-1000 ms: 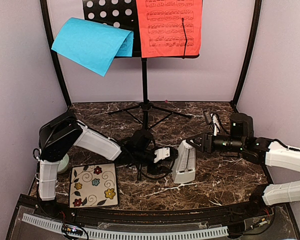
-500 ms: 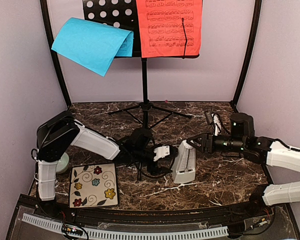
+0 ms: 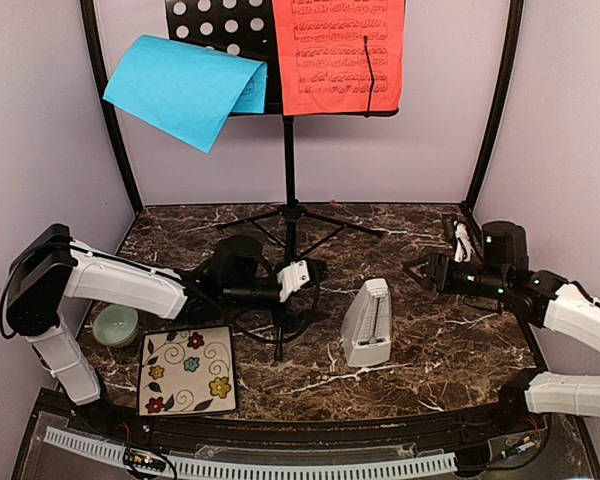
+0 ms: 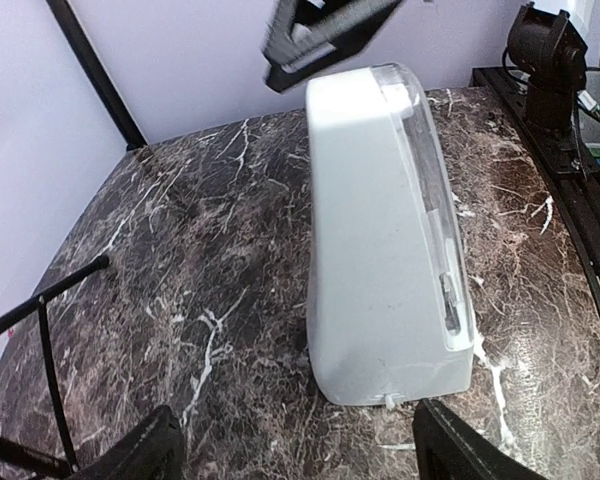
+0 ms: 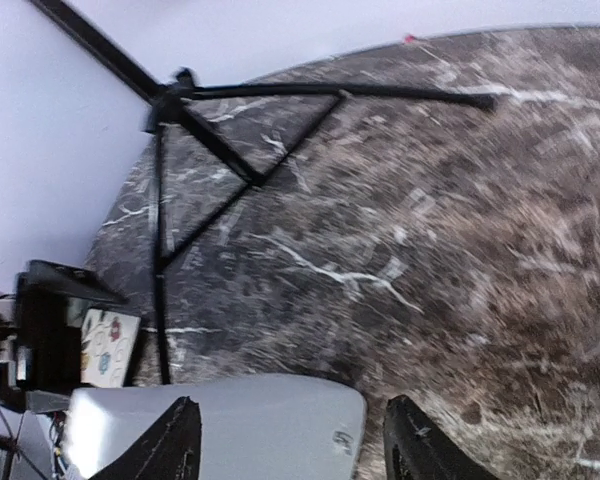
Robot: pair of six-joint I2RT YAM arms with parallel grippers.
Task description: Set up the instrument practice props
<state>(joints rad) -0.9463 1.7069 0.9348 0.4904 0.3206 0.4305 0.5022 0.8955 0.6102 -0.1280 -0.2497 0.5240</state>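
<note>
Centrally, found metronome [image 3: 366,322] upright on table [image 3: 430,350], narrow end up, right of the stand's front leg and between the two grippers. Saw it touched by neither.

Logged stand [image 3: 289,170] at the back of table, with tripod legs spread on the marble and perforated desk at the top edge of the overhead view. Noted red sheet [image 3: 337,55] lying flat on the right of the desk, printed side out, crossed by a thin black arm. Noted blue sheet [image 3: 180,90] on the left of the desk, bent over and hanging out past its left end, not flat.

Recorded left gripper [image 3: 302,277] left of metronome, pointed at it, near but apart, with jaws spread wide and holding nothing. Confirmed from left wrist view: left gripper [image 4: 295,460] open, metronome [image 4: 380,250] ahead, framed between the fingertips and clear of both.

Recorded right gripper [image 3: 417,273] right of metronome, pointed left, near but apart, with jaws parted and empty. Confirmed from right wrist view, somewhat blurred: right gripper [image 5: 290,445] open, metronome [image 5: 220,420] showing between the fingertips, stand legs beyond.

Listed also tile [image 3: 188,370] flat at front left, and bowl [image 3: 115,323] just beyond its far left corner, beside the left arm.
</note>
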